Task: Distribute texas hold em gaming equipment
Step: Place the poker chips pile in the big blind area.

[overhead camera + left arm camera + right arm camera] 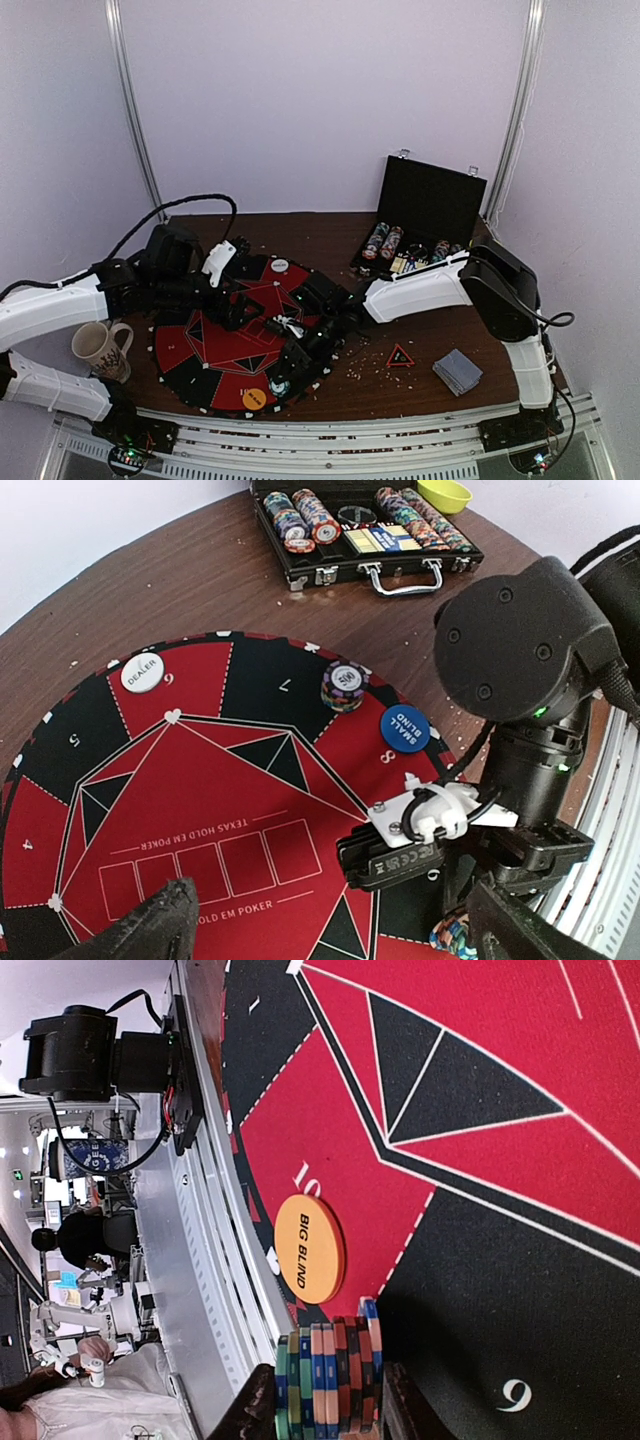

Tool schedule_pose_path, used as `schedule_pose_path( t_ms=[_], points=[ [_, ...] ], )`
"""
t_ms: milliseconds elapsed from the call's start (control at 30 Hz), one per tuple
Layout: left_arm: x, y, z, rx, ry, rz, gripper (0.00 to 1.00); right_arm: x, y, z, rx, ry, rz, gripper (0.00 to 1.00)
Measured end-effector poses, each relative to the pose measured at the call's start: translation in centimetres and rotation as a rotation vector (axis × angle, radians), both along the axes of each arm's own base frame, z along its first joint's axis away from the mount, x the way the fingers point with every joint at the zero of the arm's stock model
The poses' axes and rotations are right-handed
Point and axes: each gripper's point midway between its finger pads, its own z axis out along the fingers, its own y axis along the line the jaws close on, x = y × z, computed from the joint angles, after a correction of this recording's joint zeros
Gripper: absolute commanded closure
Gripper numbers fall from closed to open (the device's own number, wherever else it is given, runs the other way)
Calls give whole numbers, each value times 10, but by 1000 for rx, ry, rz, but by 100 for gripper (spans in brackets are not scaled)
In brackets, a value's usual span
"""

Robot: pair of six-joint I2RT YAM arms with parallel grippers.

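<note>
One stack of edge-striped poker chips point(330, 1360) gripped.
I am pinching it in the right pincer point(330, 1405) beside the flat orange disc point(310, 1248) on the red-and-black felt mat point(200, 780); left pincer point(330, 930) is gaping wide, empty.

Dark wooden table point(330, 235) under the felt mat, pale lilac walls point(320, 100) ahead and either side, metal uprights point(520, 110) in far corners.

Left gripper point(335, 927) agape, right gripper point(328, 1407) clamped
</note>
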Motion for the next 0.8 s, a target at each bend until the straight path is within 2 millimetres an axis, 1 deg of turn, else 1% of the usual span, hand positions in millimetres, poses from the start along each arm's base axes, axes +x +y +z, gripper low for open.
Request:
schedule_pose_path(
  t_ms=[133, 233, 500, 667, 800],
  points=[
    [1, 0, -1, 9, -4, -2, 3, 3, -1, -1, 3, -1, -4, 77],
    [1, 0, -6, 21, 2, -7, 3, 6, -2, -3, -8, -16, -17, 69],
    [2, -1, -9, 39, -4, -21, 3, 14, -3, -11, -18, -33, -58, 61],
    [2, -1, -9, 43, -10, -26, 3, 31, -8, -17, -32, -56, -106, 61],
    [2, -1, -9, 47, -13, -31, 3, 37, -8, -17, -34, -66, -119, 60]
  ],
)
